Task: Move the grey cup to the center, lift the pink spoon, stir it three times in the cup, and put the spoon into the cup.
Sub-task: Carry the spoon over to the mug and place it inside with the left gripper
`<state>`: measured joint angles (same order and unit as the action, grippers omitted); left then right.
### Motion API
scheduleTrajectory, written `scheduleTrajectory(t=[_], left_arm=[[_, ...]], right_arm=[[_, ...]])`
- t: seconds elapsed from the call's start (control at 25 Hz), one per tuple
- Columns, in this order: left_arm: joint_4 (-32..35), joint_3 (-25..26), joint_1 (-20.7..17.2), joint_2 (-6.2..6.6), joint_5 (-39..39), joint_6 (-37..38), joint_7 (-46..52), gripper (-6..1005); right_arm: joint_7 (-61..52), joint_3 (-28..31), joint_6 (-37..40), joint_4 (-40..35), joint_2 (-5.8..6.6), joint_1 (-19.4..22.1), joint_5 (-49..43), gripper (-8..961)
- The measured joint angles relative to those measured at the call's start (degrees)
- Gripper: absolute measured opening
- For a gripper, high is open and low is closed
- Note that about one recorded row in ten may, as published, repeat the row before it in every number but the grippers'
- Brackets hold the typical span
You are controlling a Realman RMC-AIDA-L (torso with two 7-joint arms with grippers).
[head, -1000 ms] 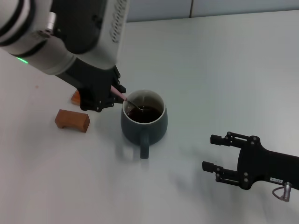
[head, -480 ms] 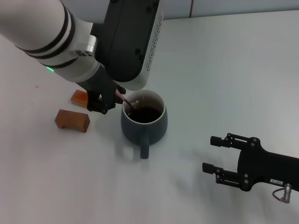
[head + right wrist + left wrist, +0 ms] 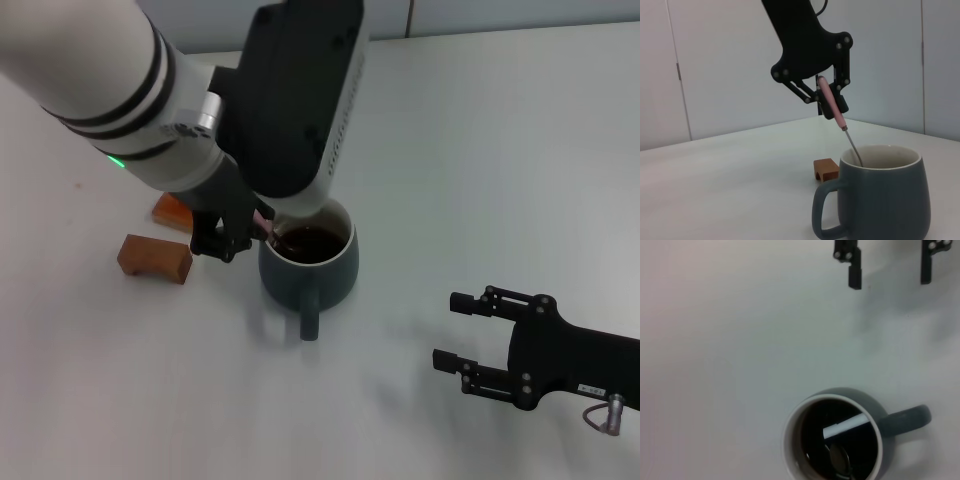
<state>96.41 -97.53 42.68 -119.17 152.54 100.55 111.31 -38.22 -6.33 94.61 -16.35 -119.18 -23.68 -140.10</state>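
Observation:
The grey cup point(image 3: 310, 268) stands mid-table with dark liquid inside, its handle toward me. My left gripper point(image 3: 243, 224) hangs just left of the cup's rim, shut on the pink spoon point(image 3: 263, 214) by its handle. The spoon slants down into the cup. The right wrist view shows the left gripper point(image 3: 826, 89), the spoon point(image 3: 832, 106) and the cup point(image 3: 885, 200) from the side. The left wrist view shows the cup point(image 3: 875, 415) from above with the spoon point(image 3: 839, 458) bowl in the liquid. My right gripper point(image 3: 448, 327) is open and empty, right of the cup and nearer to me.
Two brown wooden blocks point(image 3: 154, 257) point(image 3: 172, 211) lie left of the cup, near the left gripper; one wooden block point(image 3: 826, 168) shows behind the cup in the right wrist view. The right gripper point(image 3: 890, 282) shows far off in the left wrist view.
The left arm has swung further over the cup and now hides its far rim. The spoon has stayed in the liquid, its bowl shifting. The right arm has not moved.

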Motion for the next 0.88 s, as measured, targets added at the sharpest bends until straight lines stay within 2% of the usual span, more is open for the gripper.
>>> scheduleTrajectory(t=[0.44,0.88], left_arm=[[-0.68,-2.04,1.42,-0.02,-1.88,-1.51,0.27,135],[-5.51,-1.36,3.78,-0.01,0.52,-2.4,0.4,135]], right_arm=[[0.0,0.27,-0.04,0.0,0.0,0.0,0.0,695],[0.03,0.27,-0.04,0.0,0.0,0.0,-0.01,694]])
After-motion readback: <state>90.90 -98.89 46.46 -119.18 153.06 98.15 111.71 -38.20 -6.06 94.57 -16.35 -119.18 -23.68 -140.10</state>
